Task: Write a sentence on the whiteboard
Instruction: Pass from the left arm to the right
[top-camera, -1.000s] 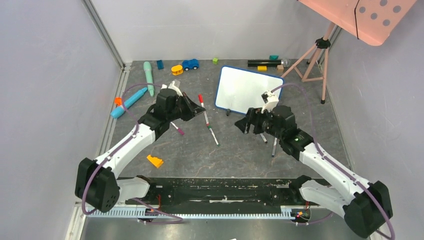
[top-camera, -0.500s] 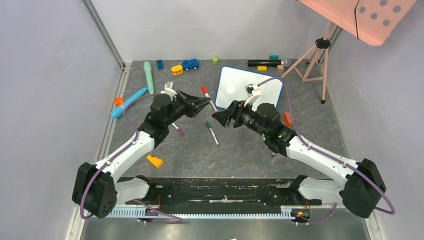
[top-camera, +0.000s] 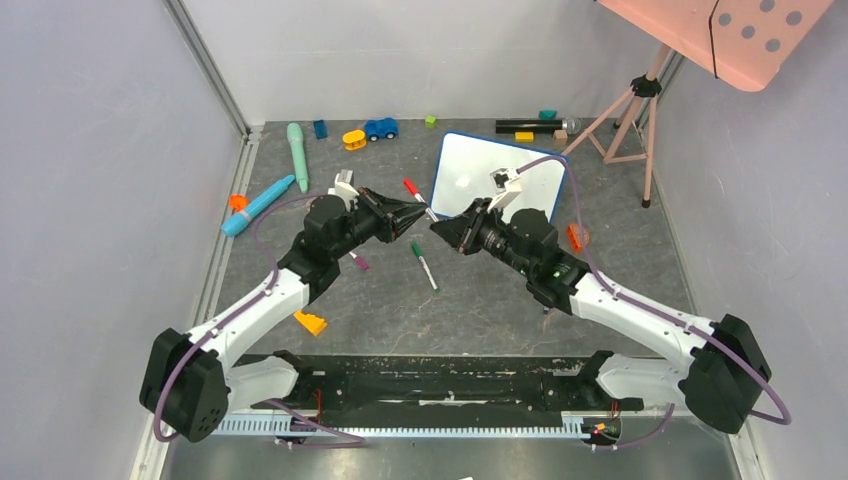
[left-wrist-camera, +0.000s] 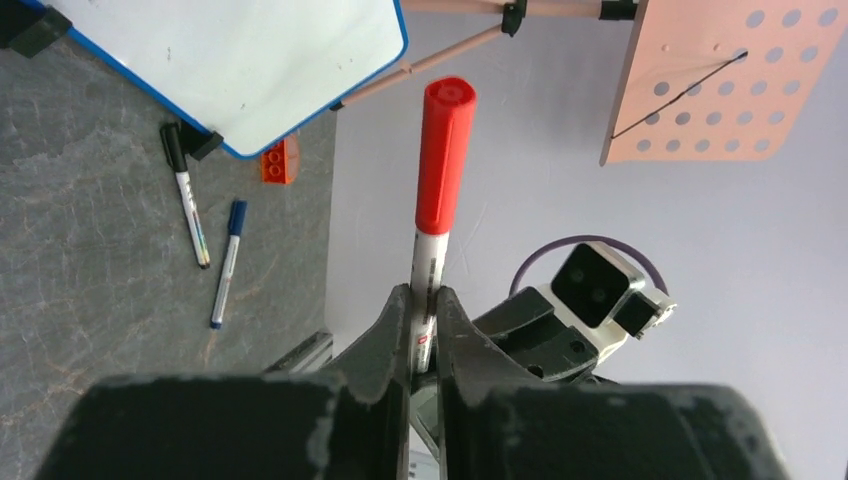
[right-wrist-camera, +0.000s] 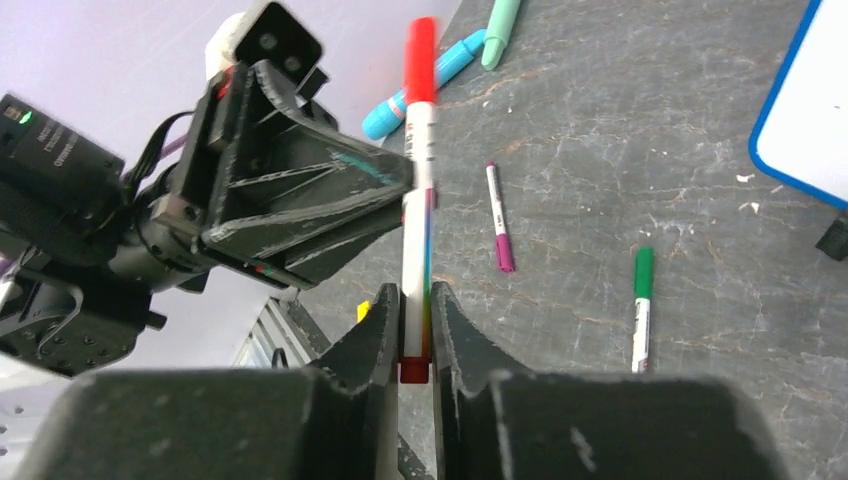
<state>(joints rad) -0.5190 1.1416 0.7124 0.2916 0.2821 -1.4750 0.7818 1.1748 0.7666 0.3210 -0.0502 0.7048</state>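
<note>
Across swings the right arm from the near edge of the whiteboard (top-camera: 498, 175) to mid-floor, jaws snapping in from wide as it comes, and now the 2 arms meet tip to tip above the floor (top-camera: 480, 300). On one side the left gripper (top-camera: 418, 210) is clamped tight on the white barrel of the red marker (left-wrist-camera: 440, 190), cap sticking out past its fingertips toward the back. On the other, the right gripper (right-wrist-camera: 415, 300) pinches the same pen at its tail end, jaws nearly together with the barrel squeezed between them. That's 1 pen in 2 grips. At back right sits the whiteboard, white face up, just beyond the right gripper, with a tripod (top-camera: 630, 120) near its far corner. Down below the meeting point lies a green marker (top-camera: 422, 263), a purple marker (top-camera: 355, 260) is left of it, and an orange brick (top-camera: 575, 237) sits near the board's near right corner.
</note>
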